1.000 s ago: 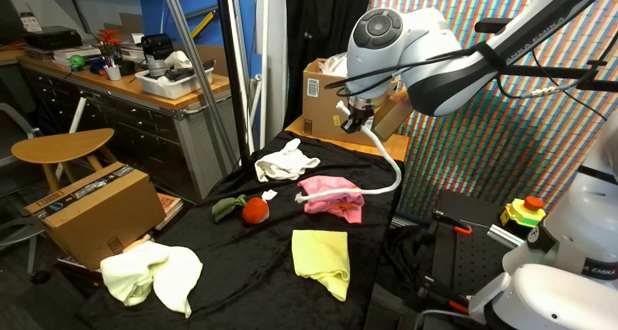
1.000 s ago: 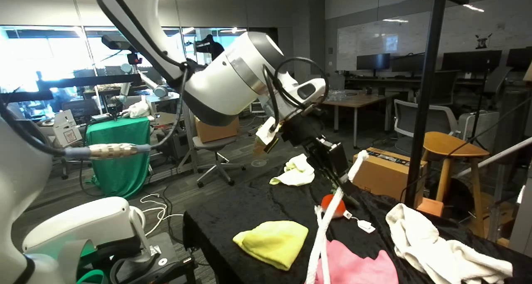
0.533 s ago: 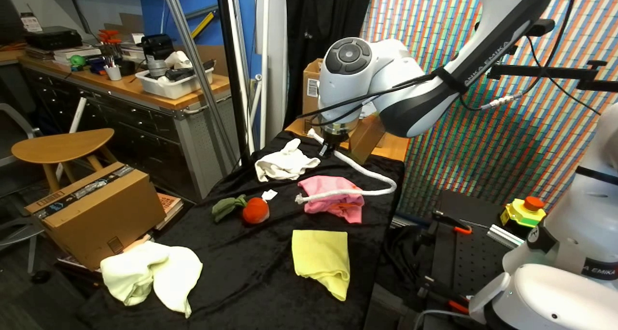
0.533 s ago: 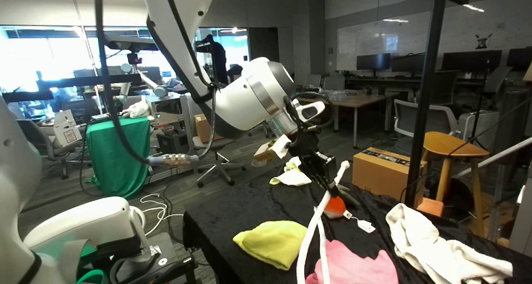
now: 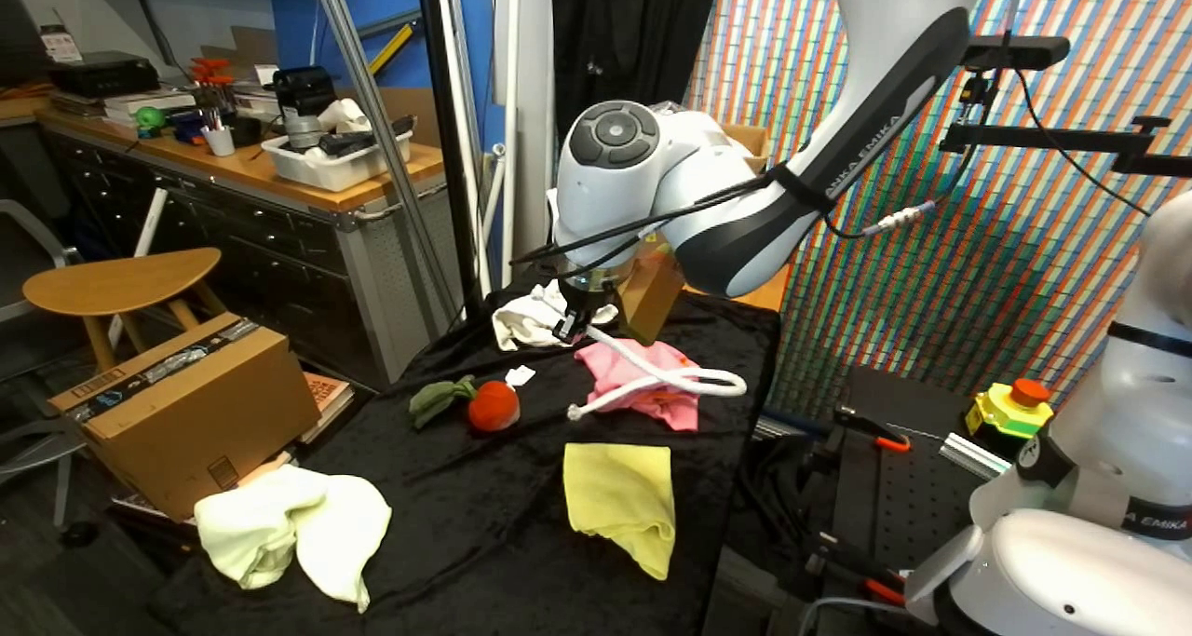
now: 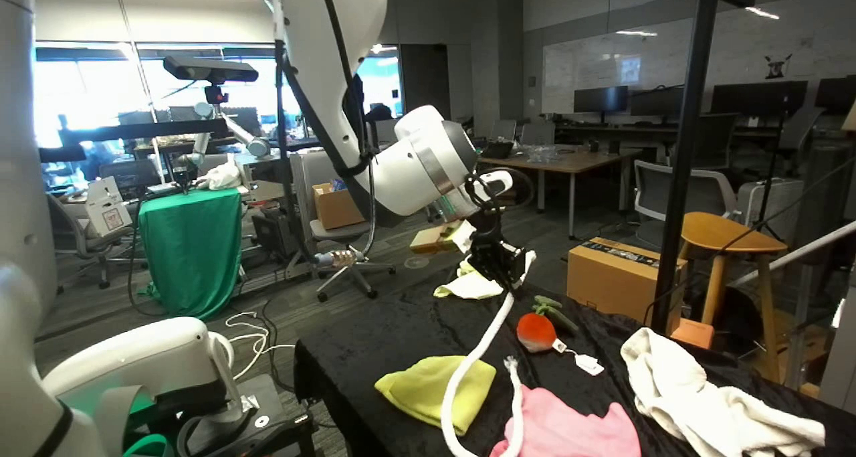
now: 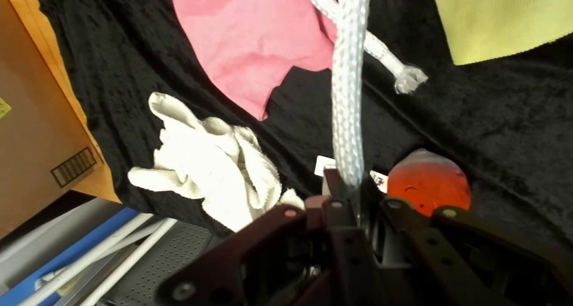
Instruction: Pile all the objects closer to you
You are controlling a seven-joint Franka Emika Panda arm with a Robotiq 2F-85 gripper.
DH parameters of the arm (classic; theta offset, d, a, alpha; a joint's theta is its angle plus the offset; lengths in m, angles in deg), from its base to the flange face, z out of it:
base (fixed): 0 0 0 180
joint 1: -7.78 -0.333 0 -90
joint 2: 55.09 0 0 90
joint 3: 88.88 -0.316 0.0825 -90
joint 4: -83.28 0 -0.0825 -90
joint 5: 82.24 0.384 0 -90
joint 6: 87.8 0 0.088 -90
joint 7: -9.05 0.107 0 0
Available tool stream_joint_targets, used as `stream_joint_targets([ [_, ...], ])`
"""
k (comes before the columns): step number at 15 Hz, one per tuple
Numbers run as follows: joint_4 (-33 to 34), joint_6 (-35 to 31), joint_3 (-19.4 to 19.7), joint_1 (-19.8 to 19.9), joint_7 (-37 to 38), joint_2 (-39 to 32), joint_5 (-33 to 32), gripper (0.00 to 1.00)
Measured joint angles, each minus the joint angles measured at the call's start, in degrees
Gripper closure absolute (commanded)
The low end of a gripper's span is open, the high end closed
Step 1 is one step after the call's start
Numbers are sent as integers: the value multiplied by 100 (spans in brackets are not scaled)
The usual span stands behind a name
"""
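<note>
My gripper (image 5: 565, 331) is shut on the white rope (image 5: 619, 345) near one end, above the table close to the white cloth (image 5: 521, 319). In the wrist view the rope (image 7: 348, 95) runs up from between the fingertips. It bends back, and its free end hangs over or lies by the pink cloth (image 6: 575, 423); contact cannot be told. The yellow cloth (image 5: 615, 496) lies at the top right of that view. The red-and-green item (image 7: 429, 180) with a white tag rests beside and below my gripper. A pale yellow-green cloth (image 5: 298, 524) lies at the table's far side from the robot base.
Black fabric covers the table (image 5: 447, 496). A brown cardboard box (image 5: 186, 412) stands beyond one edge, and another box (image 7: 40, 118) is at the table's end by the white cloth. A black pole (image 6: 682, 149) rises beside the table.
My gripper has come down and moved across the table toward the white cloth and the red-and-green item, carrying the rope. The rope's bend has sunk lower. The cloths have stayed put.
</note>
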Motion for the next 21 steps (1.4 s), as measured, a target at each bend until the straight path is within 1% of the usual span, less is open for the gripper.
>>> stream_joint_targets([
  [4,387,-42,194,-110,-152,-536,186,91],
  [10,825,-85,829,-68,-203,-1166,800,91],
  [13,834,-172,1123,-28,-203,-1393,1211,91],
  [18,835,-451,1405,108,-444,-1737,2266,91],
  [19,835,-514,1450,109,-539,-1787,2487,75],
  [20,835,-553,1485,109,-643,-1831,2705,63],
  [21,836,-569,1511,107,-739,-1858,2910,57],
])
